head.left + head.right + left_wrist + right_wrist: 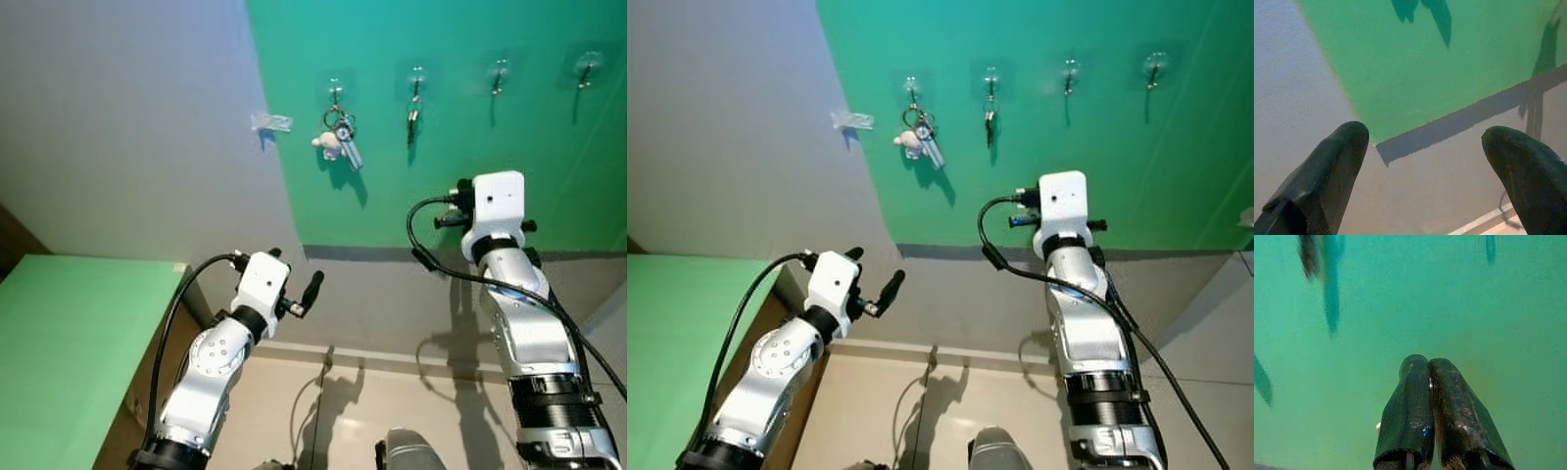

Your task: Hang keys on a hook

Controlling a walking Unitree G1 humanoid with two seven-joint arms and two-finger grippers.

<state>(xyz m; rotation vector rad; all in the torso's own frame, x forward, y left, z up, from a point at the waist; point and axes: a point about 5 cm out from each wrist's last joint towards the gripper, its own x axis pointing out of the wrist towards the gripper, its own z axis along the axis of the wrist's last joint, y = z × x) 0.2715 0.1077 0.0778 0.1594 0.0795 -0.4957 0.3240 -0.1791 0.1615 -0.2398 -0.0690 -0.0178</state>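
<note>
While perhaps metallic keys [340,139] dangle from a clear hook [335,91], left hand [1425,161] spread, right hand [1429,377] pressed together.

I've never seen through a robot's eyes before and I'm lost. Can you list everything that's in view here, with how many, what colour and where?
clear plastic wall hooks: four, transparent, in a row high on the green wall panel.
bunch of keys with a small white figure charm: one, silver and white, hanging on the leftmost hook.
single dark key: one, hanging on the second hook from the left.
scrap of clear tape: one, on the grey wall left of the panel.
green tabletop: one, at the robot's lower left.
left gripper: black fingers apart, held low before the grey wall.
right gripper: black fingers pressed together, raised toward the green panel.
</note>
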